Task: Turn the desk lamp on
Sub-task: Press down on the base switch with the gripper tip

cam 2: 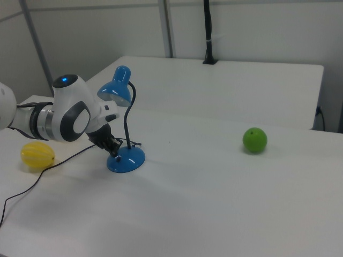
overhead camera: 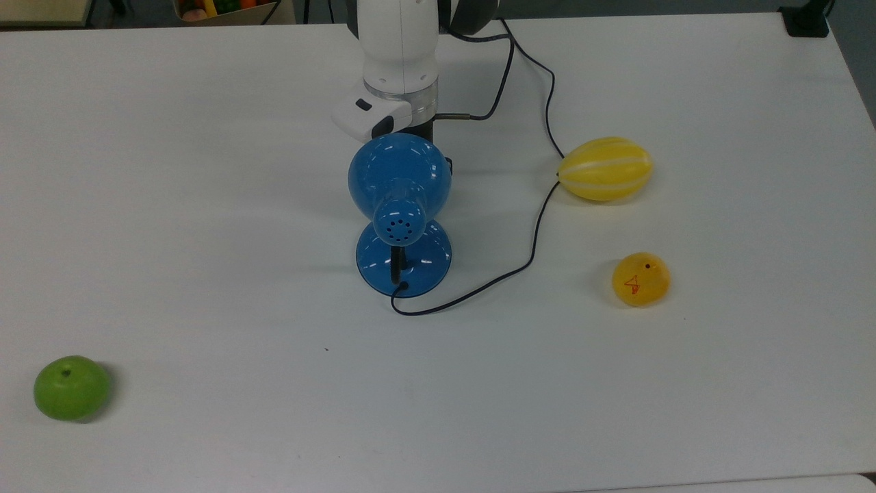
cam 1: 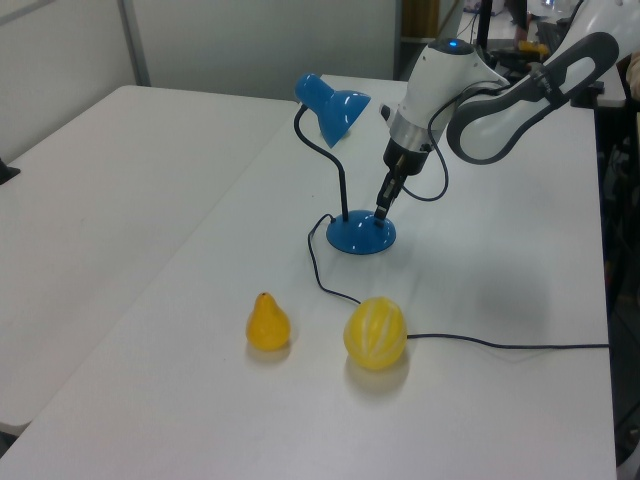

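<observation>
The white arm reaches in from the left view's right, elbow raised and wrist angled steeply down toward the desk lamp (cam 1: 360, 232). Its tool (cam 1: 381, 212) points at the round blue base, tip right at the base's top face on the side nearer the arm; whether it actually presses there cannot be told. In the right view the tool (cam 2: 113, 149) sits low over the base, just left of the black neck. Its fingers look drawn close together with nothing between them, though how far they stand apart cannot be told.

The desk lamp (overhead camera: 400, 205) stands near the middle of the white surface (overhead camera: 205, 205), dome tipped toward the arm. Its black cord (overhead camera: 527, 253) trails to the top view's right, passing a yellow striped melon (overhead camera: 605, 168). A yellow pear (overhead camera: 640, 279) lies nearby, and a green apple (overhead camera: 71, 387) rests well apart.
</observation>
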### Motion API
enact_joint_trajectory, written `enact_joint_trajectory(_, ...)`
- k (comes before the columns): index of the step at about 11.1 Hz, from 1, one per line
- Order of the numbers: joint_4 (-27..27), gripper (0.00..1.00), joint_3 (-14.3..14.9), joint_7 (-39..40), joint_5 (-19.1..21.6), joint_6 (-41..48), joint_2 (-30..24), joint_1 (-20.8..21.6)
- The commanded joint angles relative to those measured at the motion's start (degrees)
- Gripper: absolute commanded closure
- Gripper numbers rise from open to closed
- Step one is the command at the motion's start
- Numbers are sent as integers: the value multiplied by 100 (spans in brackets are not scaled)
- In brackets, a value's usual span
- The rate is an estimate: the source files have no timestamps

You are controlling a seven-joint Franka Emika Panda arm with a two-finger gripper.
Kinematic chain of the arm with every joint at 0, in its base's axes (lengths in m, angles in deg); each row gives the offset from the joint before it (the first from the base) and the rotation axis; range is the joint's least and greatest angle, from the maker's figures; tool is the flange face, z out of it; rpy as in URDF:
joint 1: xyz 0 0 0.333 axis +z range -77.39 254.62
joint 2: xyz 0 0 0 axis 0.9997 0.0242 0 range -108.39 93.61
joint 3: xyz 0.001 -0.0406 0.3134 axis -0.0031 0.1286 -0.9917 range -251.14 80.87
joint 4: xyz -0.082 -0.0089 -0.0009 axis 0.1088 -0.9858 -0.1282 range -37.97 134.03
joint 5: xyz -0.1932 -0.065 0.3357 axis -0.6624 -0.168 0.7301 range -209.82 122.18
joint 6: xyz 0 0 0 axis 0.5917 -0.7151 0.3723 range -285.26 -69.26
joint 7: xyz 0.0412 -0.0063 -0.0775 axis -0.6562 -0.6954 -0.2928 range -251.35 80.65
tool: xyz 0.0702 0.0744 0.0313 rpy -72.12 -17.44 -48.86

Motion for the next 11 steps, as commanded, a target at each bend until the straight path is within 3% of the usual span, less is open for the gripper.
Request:
enact_joint_trajectory(1, -94, 100, 35, -118, -43, -227, 149, 39)
enact_joint_trajectory(11, -217, 100, 35, -118, -149, -457, 527, 13)
